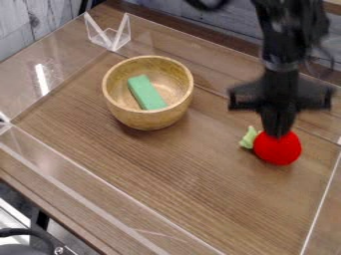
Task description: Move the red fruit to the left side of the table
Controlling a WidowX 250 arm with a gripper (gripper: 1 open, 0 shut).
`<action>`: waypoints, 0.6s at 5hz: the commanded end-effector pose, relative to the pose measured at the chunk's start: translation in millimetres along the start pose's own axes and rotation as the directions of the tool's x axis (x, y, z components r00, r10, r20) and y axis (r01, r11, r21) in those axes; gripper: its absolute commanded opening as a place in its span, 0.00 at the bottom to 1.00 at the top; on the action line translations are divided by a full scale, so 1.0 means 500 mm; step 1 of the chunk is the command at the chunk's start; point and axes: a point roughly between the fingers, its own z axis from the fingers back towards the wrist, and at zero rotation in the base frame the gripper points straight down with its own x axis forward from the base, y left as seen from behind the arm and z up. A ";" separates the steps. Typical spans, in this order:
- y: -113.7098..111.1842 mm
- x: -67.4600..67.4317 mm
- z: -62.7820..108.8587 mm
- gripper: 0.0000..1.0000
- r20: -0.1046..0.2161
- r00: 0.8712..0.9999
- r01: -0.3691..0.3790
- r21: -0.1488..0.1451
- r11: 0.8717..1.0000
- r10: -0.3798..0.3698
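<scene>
Nearest the camera, the brown wood-grain of the table (147, 194) is seen running across the lower part of the view, and it is bordered down the left by a low clear wall (38, 195).

Farther in, toward the right side of the view, the red fruit (277, 148) is found. Its rounded red side is turned toward the camera, and its green leafy stem (248, 138) is pointed up and to the left. The fruit is placed well apart from the bowl.

Just beyond the fruit in the view, the black gripper (264, 110) is seen, with its jaws closed. The fruit is shown below it rather than between the fingers, and nothing can be made out in its grasp. Whether the fruit is touched by it cannot be told, since the fingertips are dark and hard to separate.

To the left of the gripper, the round wooden bowl (167, 114) is set on the table. The green block (144, 92) is held inside it, laid at a slant toward the bowl's left side.

Farthest off, at the upper left, a white-edged clear object (110, 36) is seen near the far border; its exact form cannot be told.
</scene>
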 end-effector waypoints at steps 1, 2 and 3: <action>0.008 0.034 0.094 0.00 0.086 0.996 -0.018 -0.050 0.999 0.023; 0.007 0.032 0.123 0.00 0.096 0.994 -0.047 -0.064 0.997 0.053; 0.006 0.014 0.100 1.00 0.085 0.995 -0.051 -0.047 0.998 0.055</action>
